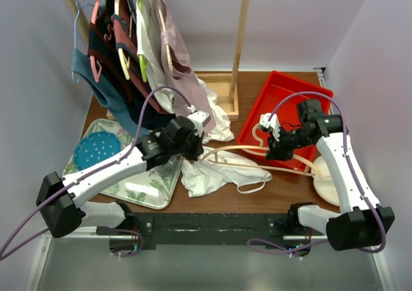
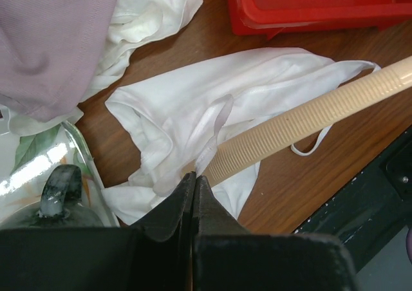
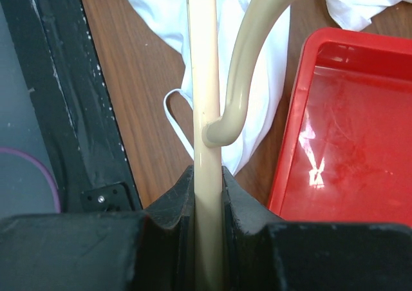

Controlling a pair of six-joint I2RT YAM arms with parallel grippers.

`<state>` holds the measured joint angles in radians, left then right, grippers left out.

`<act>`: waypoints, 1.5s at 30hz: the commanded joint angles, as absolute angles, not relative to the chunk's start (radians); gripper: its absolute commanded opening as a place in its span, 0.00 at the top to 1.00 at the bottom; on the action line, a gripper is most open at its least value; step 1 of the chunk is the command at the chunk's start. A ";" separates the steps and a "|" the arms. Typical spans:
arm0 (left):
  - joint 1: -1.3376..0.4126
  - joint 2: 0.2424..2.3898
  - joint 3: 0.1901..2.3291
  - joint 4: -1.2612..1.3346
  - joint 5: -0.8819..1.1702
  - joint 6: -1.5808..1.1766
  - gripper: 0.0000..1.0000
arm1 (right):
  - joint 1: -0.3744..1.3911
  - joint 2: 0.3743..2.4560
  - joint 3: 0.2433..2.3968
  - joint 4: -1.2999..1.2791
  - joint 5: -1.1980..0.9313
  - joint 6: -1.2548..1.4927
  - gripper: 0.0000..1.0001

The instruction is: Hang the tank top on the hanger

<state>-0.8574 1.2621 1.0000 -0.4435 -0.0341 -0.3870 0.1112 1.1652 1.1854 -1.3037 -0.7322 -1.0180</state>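
On wooden table (image 2: 302, 181), beside red bin (image 2: 322, 8): tank top (image 2: 187, 104) lies crumpled, hanger (image 3: 205, 78) arm laid across it. Right gripper (image 3: 206, 172) clamped on hanger's bar near hook. Left gripper (image 2: 194, 178) pinched fully shut, apparently on tank top edge. Best approach: hold hanger level, draw fabric opening along ribbed arm, mind strap slipping off.

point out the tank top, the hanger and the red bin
tank top (image 2: 180, 104), left wrist view, crumpled body fabric
hanger (image 2: 309, 118), left wrist view, ribbed arm
red bin (image 3: 360, 143), right wrist view, bare floor
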 commanded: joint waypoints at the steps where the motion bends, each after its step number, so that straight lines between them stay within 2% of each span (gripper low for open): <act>1: -0.836 1.227 0.991 -0.431 -0.015 -0.396 1.00 | 0.117 1.209 1.233 -1.261 -0.787 -0.983 1.00; 12: -0.813 1.243 0.968 -0.480 -0.095 -0.333 1.00 | 0.115 1.177 1.276 -1.296 -0.706 -1.000 1.00; 19: -0.796 1.213 0.976 -0.417 0.026 -0.370 1.00 | 0.127 1.219 1.241 -1.266 -0.790 -0.963 1.00; 33: -0.721 1.200 0.953 -0.311 0.262 -0.462 1.00 | 0.210 1.204 1.091 -0.931 -0.821 -0.804 1.00; 39: -0.712 1.198 0.965 -0.273 0.337 -0.479 1.00 | 0.230 1.233 1.097 -0.902 -0.966 -0.847 1.00; 41: -0.709 1.197 0.976 -0.270 0.379 -0.462 0.80 | 0.232 1.242 1.100 -0.916 -0.991 -0.864 1.00; 42: -0.709 1.189 0.989 -0.273 0.391 -0.434 0.60 | 0.230 1.249 1.097 -0.920 -1.000 -0.876 1.00; 44: -0.706 1.175 1.020 -0.307 0.391 -0.384 0.45 | 0.232 1.247 1.088 -0.928 -1.003 -0.890 1.00; 45: -0.701 1.166 1.061 -0.361 0.379 -0.323 0.41 | 0.230 1.241 1.085 -0.930 -1.008 -0.903 1.00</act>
